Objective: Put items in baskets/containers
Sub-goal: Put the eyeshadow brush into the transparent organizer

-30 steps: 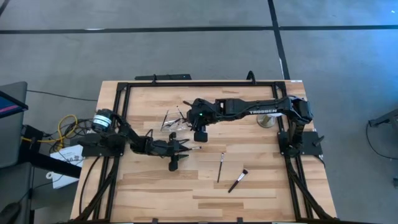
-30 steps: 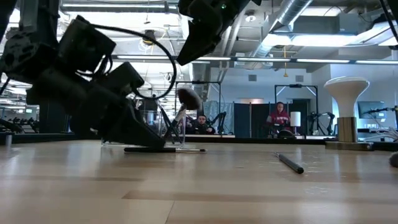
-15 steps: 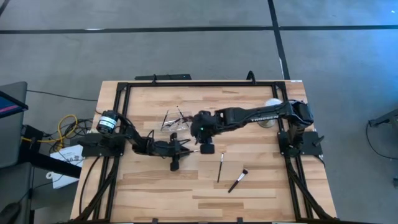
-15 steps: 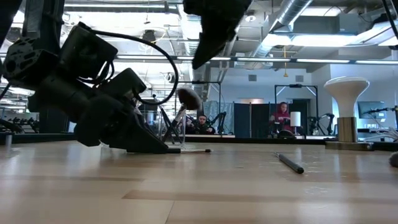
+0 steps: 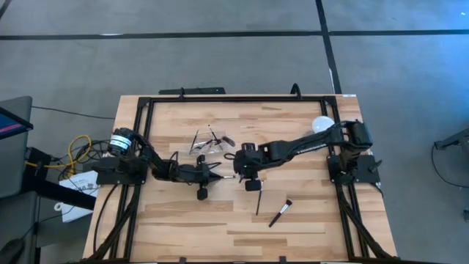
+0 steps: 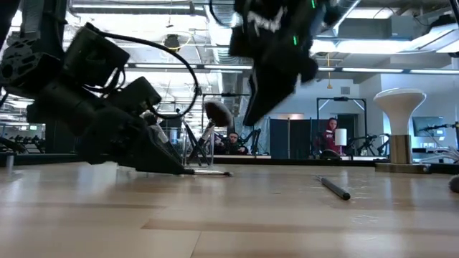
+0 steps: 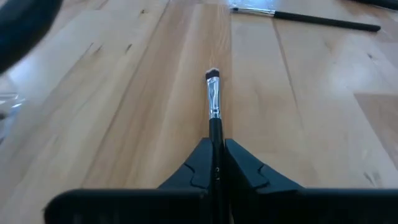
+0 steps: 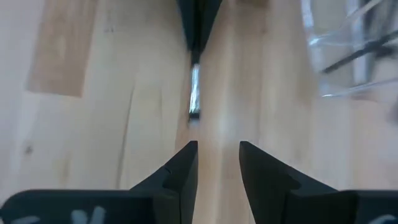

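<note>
A slim dark-handled brush [image 7: 214, 102] lies on the wooden table, and my left gripper [image 7: 216, 155] is shut on it, low at the table's middle [image 5: 218, 174]. My right gripper [image 8: 216, 155] hangs open just to the right of it [image 5: 240, 170], above the brush's bristle tip [image 8: 194, 112] and touching nothing. The clear container [image 5: 209, 143] stands a little farther back with several brushes in it, one with a fluffy head [image 6: 215, 113]. Two more brushes [image 5: 259, 198] [image 5: 280, 213] lie on the table toward the near right. My left gripper pinches the brush's dark handle [image 7: 216, 140] between its two fingers. The fingers come low from the table's left, slanting down, and lie along the brush. The silver ferrule and bristle tip [image 7: 212, 74] stick out ahead toward the right, with the brush on the table [image 6: 211, 173].
A white ball on a stand [image 5: 320, 126] stands at the far right, beside the right arm's base. A black frame [image 5: 220, 99] runs round the tabletop. Bare wood lies along the near edge. People sit in the room behind [image 6: 324, 132].
My left gripper has shut on the brush lying before it, staying low over the table. My right gripper has come down and toward the near edge, away from the container, and now hangs close over the brush's tip.
</note>
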Available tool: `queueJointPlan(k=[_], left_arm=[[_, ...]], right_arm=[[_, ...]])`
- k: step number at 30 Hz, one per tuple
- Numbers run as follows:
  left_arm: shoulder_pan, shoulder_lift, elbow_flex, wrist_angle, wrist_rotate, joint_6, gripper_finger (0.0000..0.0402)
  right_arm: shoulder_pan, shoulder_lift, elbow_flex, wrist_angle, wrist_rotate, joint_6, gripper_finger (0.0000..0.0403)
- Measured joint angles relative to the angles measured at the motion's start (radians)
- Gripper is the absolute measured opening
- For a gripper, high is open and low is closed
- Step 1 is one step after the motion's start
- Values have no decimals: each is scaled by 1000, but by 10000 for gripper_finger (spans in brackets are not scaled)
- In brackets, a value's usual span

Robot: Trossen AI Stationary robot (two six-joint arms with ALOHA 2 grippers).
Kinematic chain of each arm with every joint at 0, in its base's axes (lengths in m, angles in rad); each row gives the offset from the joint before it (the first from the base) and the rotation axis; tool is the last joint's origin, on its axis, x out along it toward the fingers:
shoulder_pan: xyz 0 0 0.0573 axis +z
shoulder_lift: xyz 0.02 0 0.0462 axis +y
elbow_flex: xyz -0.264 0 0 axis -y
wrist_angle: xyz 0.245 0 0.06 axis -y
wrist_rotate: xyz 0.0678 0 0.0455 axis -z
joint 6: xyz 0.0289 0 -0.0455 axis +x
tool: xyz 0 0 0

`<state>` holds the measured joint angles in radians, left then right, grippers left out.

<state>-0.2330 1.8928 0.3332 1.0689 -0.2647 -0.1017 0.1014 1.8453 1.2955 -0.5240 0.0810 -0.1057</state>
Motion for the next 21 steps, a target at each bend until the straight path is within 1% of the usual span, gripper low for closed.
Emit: queueJointPlan(k=[2, 5, 9, 12, 14, 19, 21], left_arm=[[-1, -19, -20, -2, -7, -2, 19], [-1, -42, -42, 7, -43, -8, 21], [0, -56, -47, 14, -47, -9, 23], [0, -59, -47, 18, -48, -11, 20], [0, -59, -47, 18, -48, -12, 20], [0, -59, -47, 21, -49, -12, 23], [-1, -59, -46, 24, -49, -12, 22]], right_arm=[[-10, 1, -81, 119, -11, 0, 107], [-19, 1, -160, 313, 1, 0, 107], [-19, 21, -237, 618, -3, -26, 107], [-10, 45, -262, 738, -15, -67, 107], [-7, 52, -275, 741, -15, -86, 107], [-8, 144, -273, 763, -14, -77, 107], [-8, 175, -274, 774, 2, -78, 107]])
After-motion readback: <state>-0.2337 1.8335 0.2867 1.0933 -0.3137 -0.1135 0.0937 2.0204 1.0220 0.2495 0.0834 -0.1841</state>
